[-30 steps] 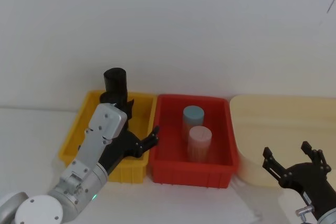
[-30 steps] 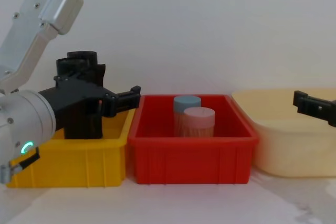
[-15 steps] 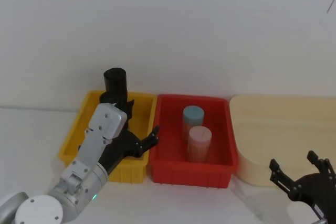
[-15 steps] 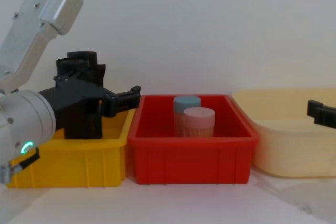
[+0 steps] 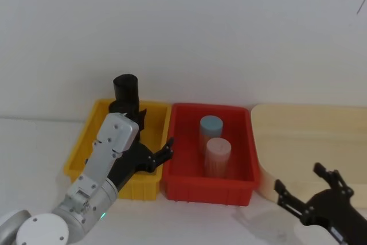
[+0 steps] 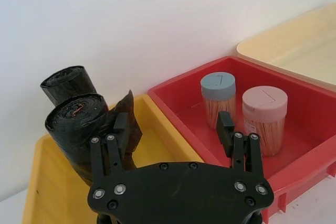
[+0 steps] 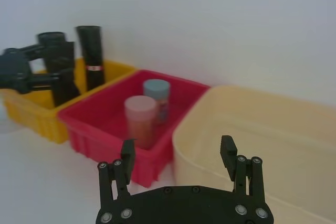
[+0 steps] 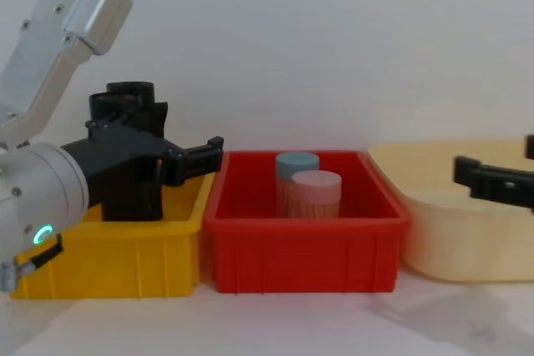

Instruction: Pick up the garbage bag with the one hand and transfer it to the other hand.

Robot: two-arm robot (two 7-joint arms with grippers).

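The left arm (image 5: 112,144) is thick, boxy and silver-grey, with small screws and a green ring light (image 8: 42,234). The left gripper (image 6: 173,125) and right gripper (image 7: 177,149) are black and two-fingered, their palm plates dotted with silver screws.

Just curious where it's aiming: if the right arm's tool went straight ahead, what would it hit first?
Probably the cream tub, at its corner beside the red bin; the open right tool faces that rim, but depth is unclear. The left tool hangs over the yellow bin.
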